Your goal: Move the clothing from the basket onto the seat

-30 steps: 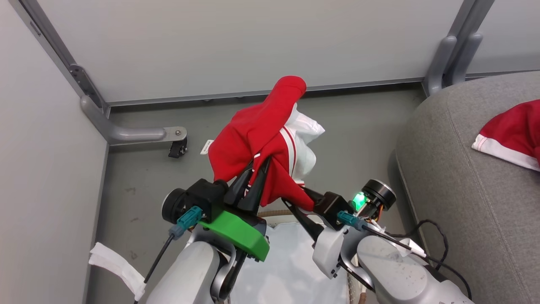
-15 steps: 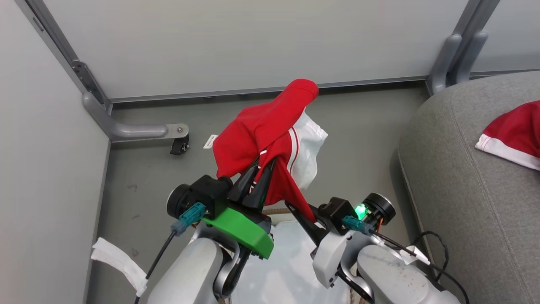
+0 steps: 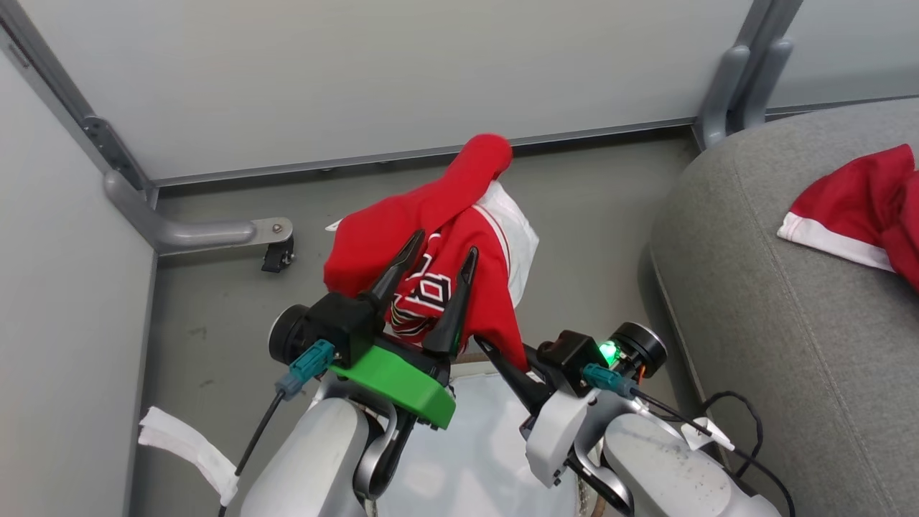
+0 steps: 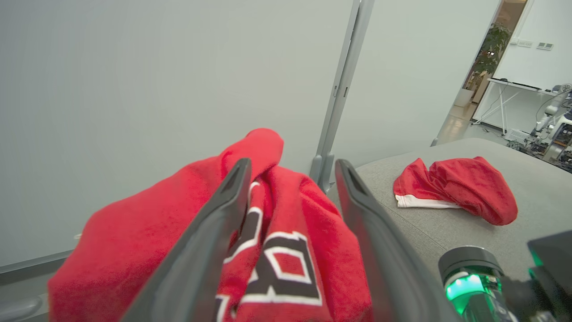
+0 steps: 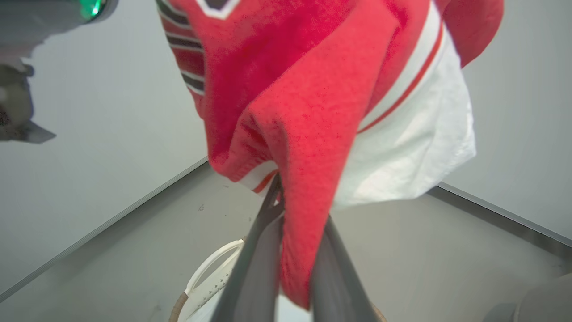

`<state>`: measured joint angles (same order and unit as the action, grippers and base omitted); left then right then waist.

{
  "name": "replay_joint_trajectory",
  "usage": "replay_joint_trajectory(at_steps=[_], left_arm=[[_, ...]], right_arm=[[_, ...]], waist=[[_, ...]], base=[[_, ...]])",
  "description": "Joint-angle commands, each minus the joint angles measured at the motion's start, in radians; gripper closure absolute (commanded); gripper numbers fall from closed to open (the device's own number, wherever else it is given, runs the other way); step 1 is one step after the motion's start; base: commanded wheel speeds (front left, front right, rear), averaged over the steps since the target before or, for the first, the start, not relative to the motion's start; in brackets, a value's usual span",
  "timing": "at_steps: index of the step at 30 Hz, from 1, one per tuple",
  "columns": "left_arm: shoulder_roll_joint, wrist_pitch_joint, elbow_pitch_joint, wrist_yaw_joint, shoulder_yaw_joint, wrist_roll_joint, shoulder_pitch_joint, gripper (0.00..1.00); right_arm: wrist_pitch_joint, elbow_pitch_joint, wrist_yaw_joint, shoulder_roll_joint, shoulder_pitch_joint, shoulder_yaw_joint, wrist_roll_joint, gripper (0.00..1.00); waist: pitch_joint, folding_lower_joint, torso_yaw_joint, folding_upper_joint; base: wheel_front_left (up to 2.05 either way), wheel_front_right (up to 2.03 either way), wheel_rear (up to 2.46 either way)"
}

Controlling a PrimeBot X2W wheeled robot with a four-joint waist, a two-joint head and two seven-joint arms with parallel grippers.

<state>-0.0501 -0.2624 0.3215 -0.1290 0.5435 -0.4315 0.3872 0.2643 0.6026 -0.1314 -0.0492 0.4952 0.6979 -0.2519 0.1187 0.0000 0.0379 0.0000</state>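
Straddling the clothing (image 3: 380, 237), left jaws gape; right jaws pinch it near the seat (image 3: 754, 323).

We saw bright, even, soft light and only faint shadows. Just above the right gripper (image 5: 297, 214) the clothing (image 5: 313, 112) was fairly sharp, in focus. Beyond the left gripper (image 4: 291, 179), to its right, the far room (image 4: 527, 58) looked pale, almost washed out.
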Motion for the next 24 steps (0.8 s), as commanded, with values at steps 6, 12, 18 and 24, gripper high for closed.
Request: replay_joint_trajectory(at_steps=[6, 12, 18, 24], left_arm=[[-0.003, -0.002, -0.002, -0.003, -0.037, 0.055, -0.029, 0.00], [-0.025, -0.002, -0.017, -0.003, -0.059, 0.091, -0.050, 0.00], [-0.056, -0.002, -0.029, -0.003, -0.044, 0.115, -0.061, 0.00], [-0.060, -0.002, -0.040, -0.003, -0.005, 0.107, -0.040, 0.00]], right_arm=[[0.000, -0.082, 0.001, -0.004, -0.044, -0.013, -0.007, 1.00], [0.001, -0.156, 0.001, -0.004, -0.072, -0.032, 0.006, 1.00], [0.001, -0.218, 0.001, -0.003, -0.105, -0.067, -0.002, 1.00], [0.001, -0.289, 0.001, -0.003, -0.156, -0.156, 0.006, 1.00]], waist=[[-0.002, 0.0000, -0.168, 0.0000], [0.018, 0.0000, -0.346, 0.0000], [0.040, 0.0000, -0.505, 0.0000], [0.059, 0.0000, -0.579, 0.0000]], base=[[0.00, 0.00, 0.00], [0.00, 0.00, 0.00], [0.00, 0.00, 0.00], [0.00, 0.00, 0.00]])
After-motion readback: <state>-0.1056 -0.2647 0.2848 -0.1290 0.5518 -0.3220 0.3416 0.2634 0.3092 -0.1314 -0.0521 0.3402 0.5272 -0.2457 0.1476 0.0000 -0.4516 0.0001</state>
